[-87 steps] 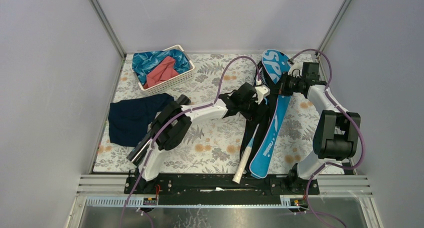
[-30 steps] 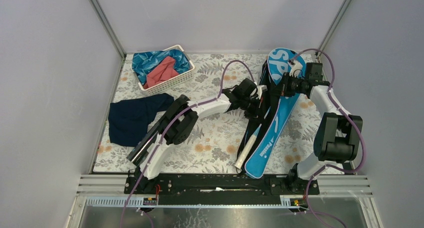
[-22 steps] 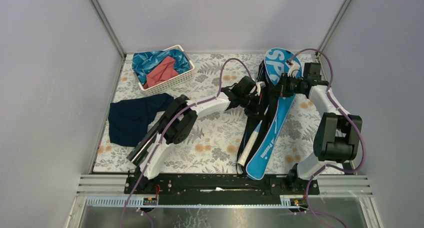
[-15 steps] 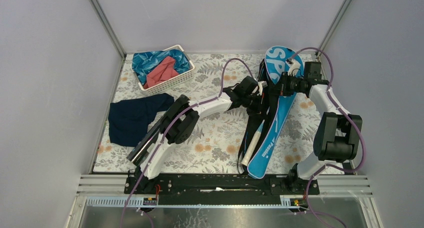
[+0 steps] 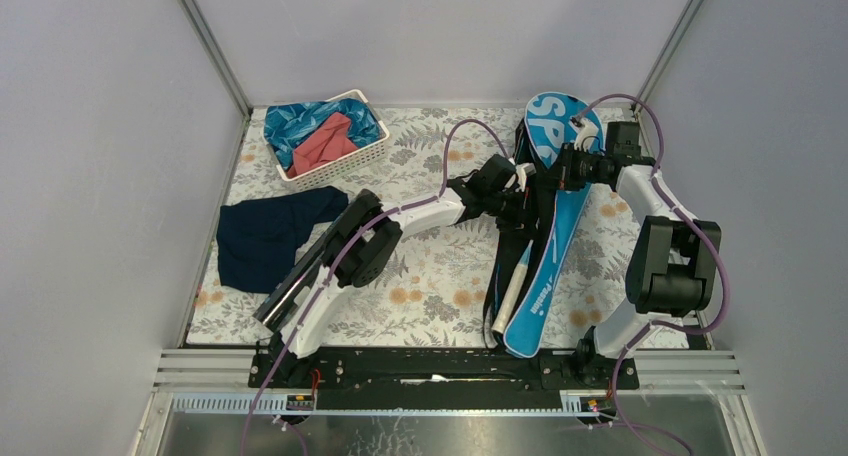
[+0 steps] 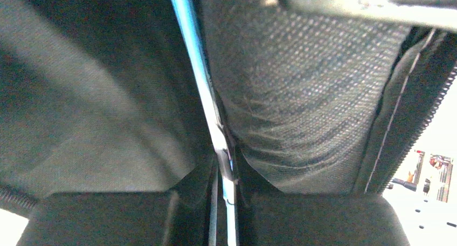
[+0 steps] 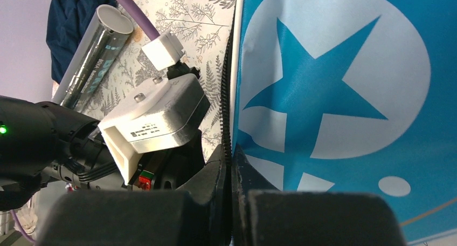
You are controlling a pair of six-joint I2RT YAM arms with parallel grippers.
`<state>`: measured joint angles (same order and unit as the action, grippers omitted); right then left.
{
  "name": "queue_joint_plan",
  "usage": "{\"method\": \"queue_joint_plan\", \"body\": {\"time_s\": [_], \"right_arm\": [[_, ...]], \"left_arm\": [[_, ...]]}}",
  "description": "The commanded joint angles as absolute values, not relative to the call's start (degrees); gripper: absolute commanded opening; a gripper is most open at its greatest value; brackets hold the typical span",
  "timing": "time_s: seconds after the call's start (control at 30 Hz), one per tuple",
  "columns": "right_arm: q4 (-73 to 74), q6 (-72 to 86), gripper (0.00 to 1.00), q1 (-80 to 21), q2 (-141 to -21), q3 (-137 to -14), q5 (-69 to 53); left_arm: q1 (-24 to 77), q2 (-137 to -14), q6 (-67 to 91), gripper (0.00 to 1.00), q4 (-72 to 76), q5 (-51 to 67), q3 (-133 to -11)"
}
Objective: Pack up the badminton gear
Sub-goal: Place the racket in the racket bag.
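Deeper into the blue bag (image 5: 548,261), lying lengthwise right of centre, the racket (image 5: 511,282) has slid, only its white handle showing at the near end. Our right gripper (image 7: 232,173) is clamped on the bag's zipper edge. The left gripper (image 6: 225,192) sits inside the bag, the racket's shaft at its fingertips (image 6: 312,219), and they are almost shut.

Smooth, faintly glossy printed cloth on the bag (image 7: 334,95), toothed zip (image 7: 227,95) at its edge; coarse matt black mesh lining (image 6: 291,95). Glossy light-blue racket frame (image 6: 188,30). Shiny dark tube (image 7: 89,52), smooth white cap (image 7: 114,18). Matt floral cloth over the table (image 5: 430,276).
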<state>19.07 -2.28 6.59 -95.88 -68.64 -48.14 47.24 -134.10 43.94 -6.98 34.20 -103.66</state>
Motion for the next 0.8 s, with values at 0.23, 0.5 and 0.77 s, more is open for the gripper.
{"method": "queue_joint_plan", "body": {"time_s": [0.23,0.5,0.77], "right_arm": [[22.12,3.69,0.00,5.10,-97.27,-73.30,-59.99],[22.69,4.33,0.00,5.10,-98.87,-75.67,-60.47],[24.38,3.21,0.00,5.10,-98.53,-79.37,-57.58]], "left_arm": [[48.43,-134.65,40.91,0.14,5.12,36.91,-103.55],[49.18,-134.22,38.00,0.36,5.20,39.25,-102.42],[47.04,-127.74,26.76,0.59,-3.89,40.93,-99.69]]}}
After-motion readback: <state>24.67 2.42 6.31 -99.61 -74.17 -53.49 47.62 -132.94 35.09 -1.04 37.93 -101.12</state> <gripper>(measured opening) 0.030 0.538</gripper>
